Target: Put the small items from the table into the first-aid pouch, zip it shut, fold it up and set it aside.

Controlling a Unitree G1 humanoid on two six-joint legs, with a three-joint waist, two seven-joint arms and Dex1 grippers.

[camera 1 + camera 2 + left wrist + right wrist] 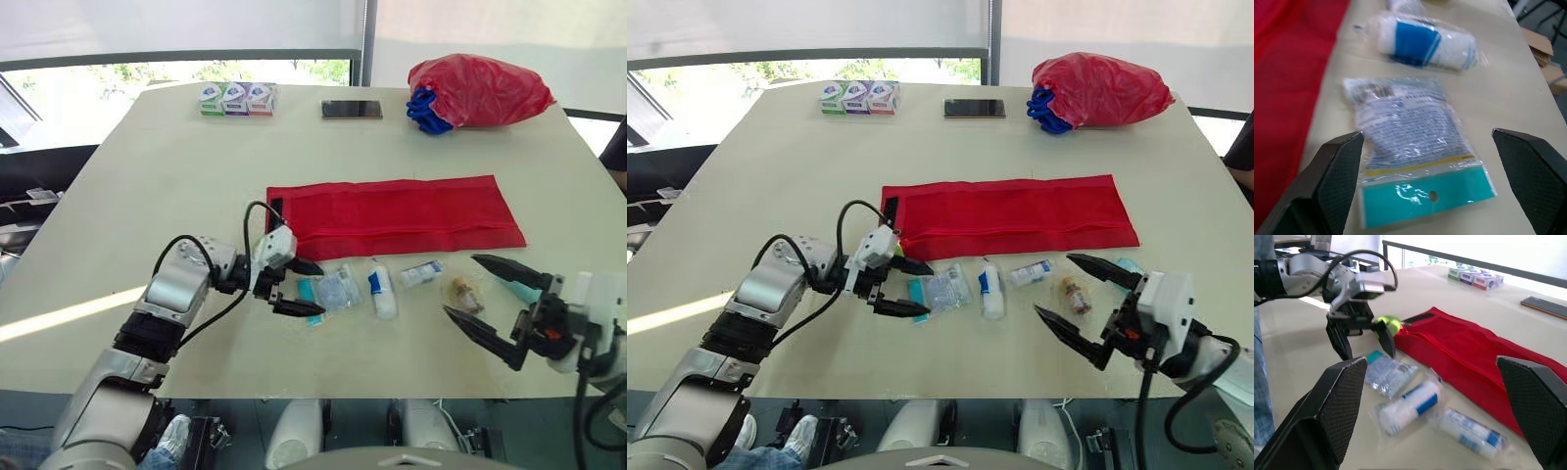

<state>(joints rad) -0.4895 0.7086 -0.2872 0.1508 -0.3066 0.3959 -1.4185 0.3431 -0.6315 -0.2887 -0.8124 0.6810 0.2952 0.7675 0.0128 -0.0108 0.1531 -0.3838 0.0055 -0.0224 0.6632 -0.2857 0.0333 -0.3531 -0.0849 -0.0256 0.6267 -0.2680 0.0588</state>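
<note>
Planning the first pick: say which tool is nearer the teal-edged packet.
Left. The left tool straddles the end of the teal-edged packet; the right tool hangs beyond the bandage roll.

Reaches in from the near left with the left arm, elbow bent, forearm angled toward the middle. Holds the left end effector low, its two black fingers spread wide. Extends the right arm from the near right, right end effector equally agape, fingertips pointing left.
</note>
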